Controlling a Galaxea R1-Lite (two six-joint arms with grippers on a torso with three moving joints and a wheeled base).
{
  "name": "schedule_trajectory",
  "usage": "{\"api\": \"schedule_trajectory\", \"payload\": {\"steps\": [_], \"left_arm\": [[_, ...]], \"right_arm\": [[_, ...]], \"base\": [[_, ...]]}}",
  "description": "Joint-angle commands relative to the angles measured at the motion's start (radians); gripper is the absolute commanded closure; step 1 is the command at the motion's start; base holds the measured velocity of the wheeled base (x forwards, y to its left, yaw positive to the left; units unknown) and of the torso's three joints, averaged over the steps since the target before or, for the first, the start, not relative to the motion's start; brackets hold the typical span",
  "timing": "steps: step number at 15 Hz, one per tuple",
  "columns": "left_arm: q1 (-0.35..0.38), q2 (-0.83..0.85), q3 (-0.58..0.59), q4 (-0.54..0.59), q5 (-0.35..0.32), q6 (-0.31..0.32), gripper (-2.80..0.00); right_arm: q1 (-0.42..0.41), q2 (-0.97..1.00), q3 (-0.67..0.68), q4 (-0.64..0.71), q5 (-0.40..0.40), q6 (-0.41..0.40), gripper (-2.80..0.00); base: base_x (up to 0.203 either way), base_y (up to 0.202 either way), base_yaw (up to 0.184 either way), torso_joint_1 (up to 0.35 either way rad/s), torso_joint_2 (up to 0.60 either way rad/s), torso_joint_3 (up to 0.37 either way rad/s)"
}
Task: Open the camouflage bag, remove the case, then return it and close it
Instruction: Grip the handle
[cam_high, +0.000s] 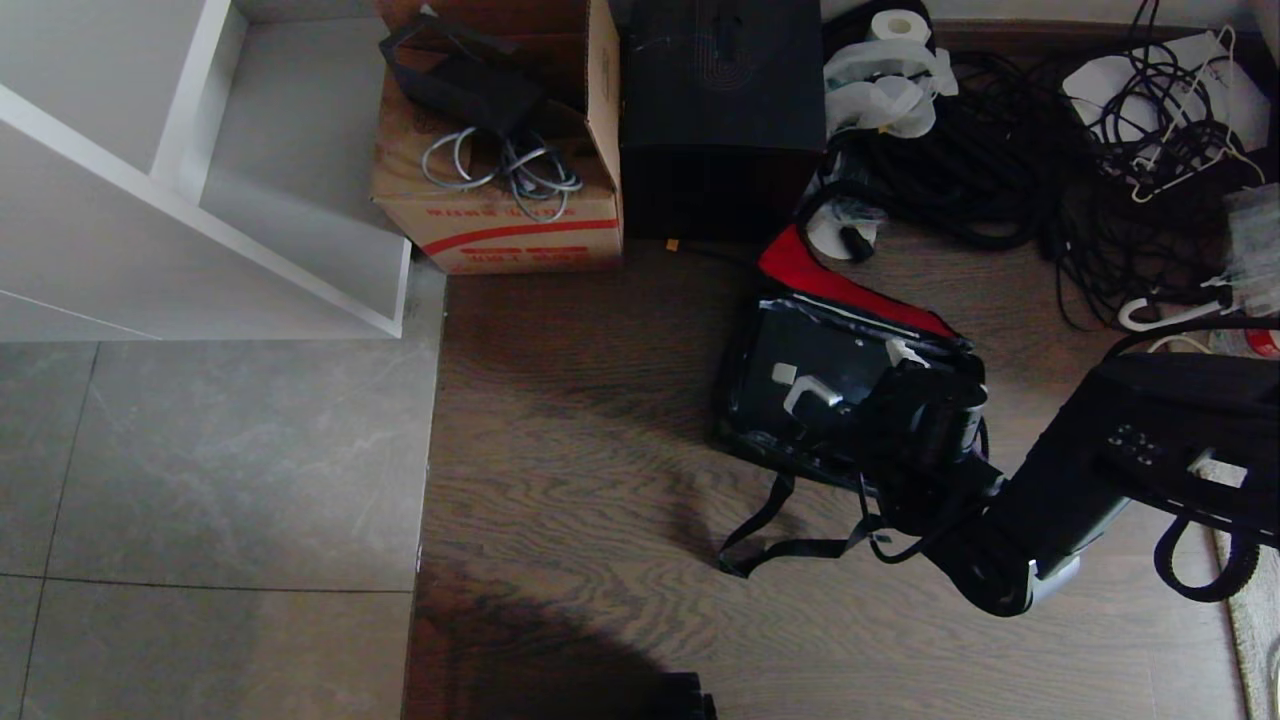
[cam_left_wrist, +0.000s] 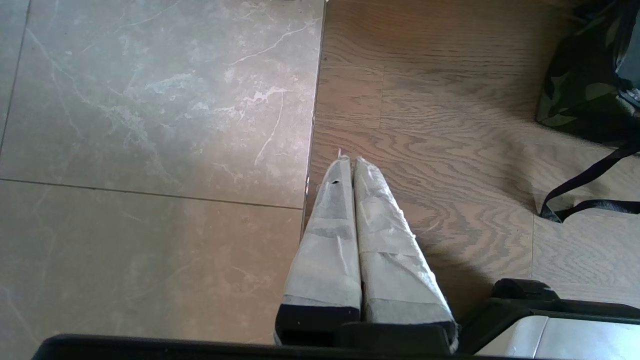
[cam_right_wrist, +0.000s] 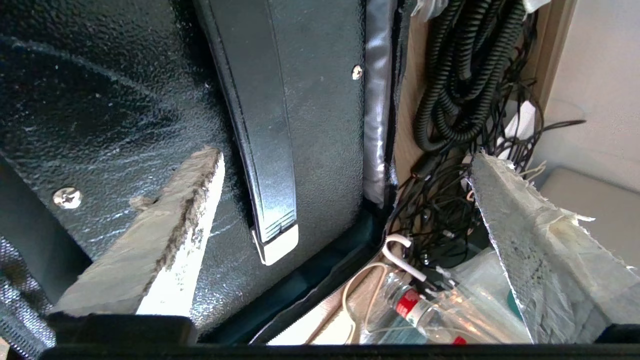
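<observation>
Bag's open, so I'd say we're on pulling the case (cam_right_wrist: 125, 100) out of the camouflage bag (cam_high: 740, 420). Right hand (cam_right_wrist: 345, 200) hovers spread wide over the handle (cam_right_wrist: 265, 125); next it needs to straddle that and pinch. Left hand (cam_left_wrist: 352, 165) is pressed together, parked over the floor.

Right arm (cam_high: 1100, 470) enters from the robot's right side, stretched forward and inward, forearm angled down toward the floor. Wrist bent, black housing low over the work area, with black cabling looped along the forearm. Right claw (cam_right_wrist: 345, 200) wide open: the two tape-wrapped fingers (cam_right_wrist: 165, 220) are splayed far apart, their wrapping frayed at the edges, nothing gripped between them. In the head view the claw itself is partly hidden behind the wrist body.

Left arm is out of the head view. Left claw (cam_left_wrist: 350, 162) points down at the floor, padded fingers (cam_left_wrist: 330, 235) pressed together along their length, holding nothing.
</observation>
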Motion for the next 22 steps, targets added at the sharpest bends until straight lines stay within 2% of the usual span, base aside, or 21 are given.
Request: {"api": "schedule_trajectory", "payload": {"steps": [1,11,22], "left_arm": [[0.000,0.000,0.009,0.000,0.001,-0.001,0.00],[0.000,0.000,0.011,0.000,0.001,-0.001,0.00],[0.000,0.000,0.011,0.000,0.001,-0.001,0.00]], "right_arm": [[-0.001,0.004,-0.007,-0.006,-0.002,-0.009,-2.80],[-0.047,0.102,-0.101,-0.054,0.001,-0.007,-2.80],[-0.074,0.083,-0.180,-0.045,0.010,-0.006,-2.80]], "base": [[0.000,0.000,0.000,0.000,0.00,0.000],[0.000,0.000,0.000,0.000,0.00,0.000],[0.000,0.000,0.000,0.000,0.00,0.000]]}}
